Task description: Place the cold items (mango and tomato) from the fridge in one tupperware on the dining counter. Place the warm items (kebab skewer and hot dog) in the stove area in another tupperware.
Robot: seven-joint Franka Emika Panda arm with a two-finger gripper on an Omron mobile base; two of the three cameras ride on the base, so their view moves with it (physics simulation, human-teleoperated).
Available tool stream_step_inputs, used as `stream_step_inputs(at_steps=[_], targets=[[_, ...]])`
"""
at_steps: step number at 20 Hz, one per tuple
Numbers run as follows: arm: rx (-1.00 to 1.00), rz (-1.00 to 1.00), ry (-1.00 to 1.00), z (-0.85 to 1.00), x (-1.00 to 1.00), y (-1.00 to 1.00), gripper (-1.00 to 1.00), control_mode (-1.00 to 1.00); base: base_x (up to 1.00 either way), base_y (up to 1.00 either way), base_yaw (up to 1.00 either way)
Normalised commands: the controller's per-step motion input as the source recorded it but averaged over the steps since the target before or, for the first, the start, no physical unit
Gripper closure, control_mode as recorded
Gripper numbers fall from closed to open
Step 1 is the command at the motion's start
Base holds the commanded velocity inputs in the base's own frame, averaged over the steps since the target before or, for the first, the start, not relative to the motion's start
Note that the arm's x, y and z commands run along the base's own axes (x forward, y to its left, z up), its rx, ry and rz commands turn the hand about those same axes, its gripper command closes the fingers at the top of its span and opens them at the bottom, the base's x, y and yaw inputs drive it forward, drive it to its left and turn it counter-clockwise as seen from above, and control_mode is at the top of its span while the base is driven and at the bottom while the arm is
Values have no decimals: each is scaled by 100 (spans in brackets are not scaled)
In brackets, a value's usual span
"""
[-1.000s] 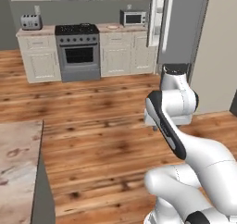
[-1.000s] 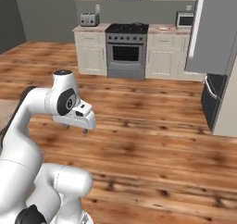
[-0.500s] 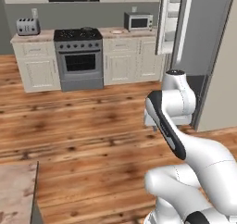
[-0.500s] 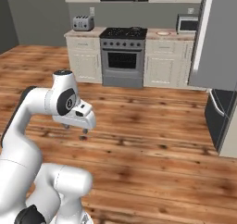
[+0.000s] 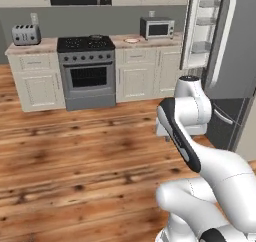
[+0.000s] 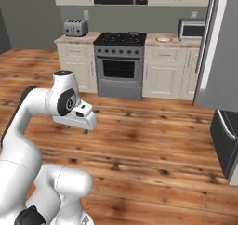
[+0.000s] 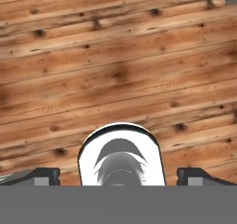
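- Now the gripper [image 6: 75,129] hangs over the bare wooden floor [image 7: 115,65] with its two fingers spread wide and nothing between them; in the hand view the dark fingertips [image 7: 42,176] stand far apart at the bottom.
- Compared with a second ago, the whole scene has shifted in both base views, so the base has moved nearer to the kitchen wall; the arm keeps the same folded pose.
- Ahead of the gripper, well apart from it, stands the stove area [image 5: 86,71]: a steel-grey range with black burners and a dark oven window, with cream cabinets and marbled tops on both sides.
- On the counter to the left of the range there is a toaster [image 5: 26,34], and to the right a small microwave [image 5: 157,28] and a small plate-like object [image 5: 132,40]; what it holds is too small to tell.
- To the right of the gripper the dark-grey fridge [image 5: 235,51] stands with its door open, showing white door shelves [image 5: 200,26] and a long pale handle.
- No writing can be read anywhere.
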Motion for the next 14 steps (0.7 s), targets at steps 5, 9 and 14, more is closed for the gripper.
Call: stream_step_inputs(at_steps=[5,9,14], targets=[[0,0,0,0,0,0,-100,100,100,15,0],[0,0,0,0,0,0,-100,100,100,9,0],[0,0,0,0,0,0,-100,100,100,30,0]])
